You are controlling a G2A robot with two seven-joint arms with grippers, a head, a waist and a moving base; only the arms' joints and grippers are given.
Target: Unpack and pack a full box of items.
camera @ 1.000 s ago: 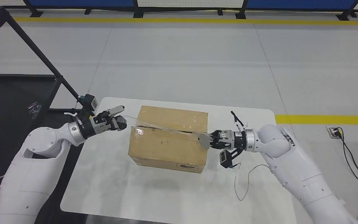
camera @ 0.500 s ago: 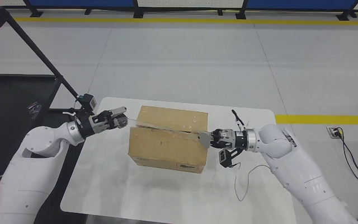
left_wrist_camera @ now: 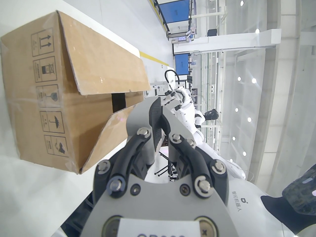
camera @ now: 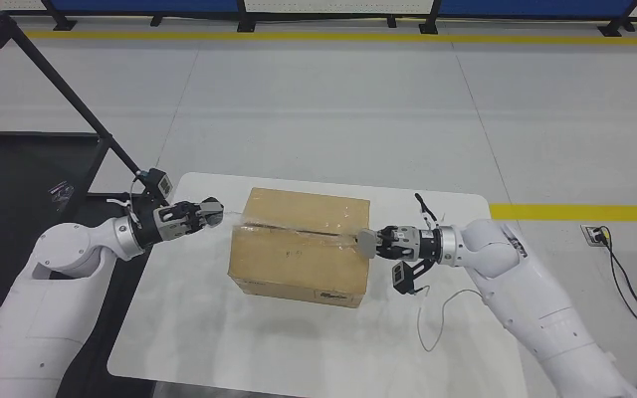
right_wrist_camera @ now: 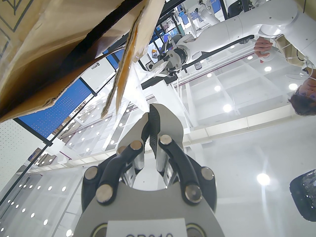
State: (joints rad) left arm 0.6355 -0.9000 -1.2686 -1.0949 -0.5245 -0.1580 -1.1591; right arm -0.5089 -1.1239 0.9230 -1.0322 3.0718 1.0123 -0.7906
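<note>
Box (camera: 299, 249) (one) between left gripper (camera: 212, 211), right gripper (camera: 370, 242)

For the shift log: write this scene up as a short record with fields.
box: brown cardboard box on white table, top flaps slightly parted
tape: clear tape strip stretched across the box top, end to end
left gripper: shut on one tape end, beside the box
right gripper: shut on the other tape end, at the opposite side
</note>
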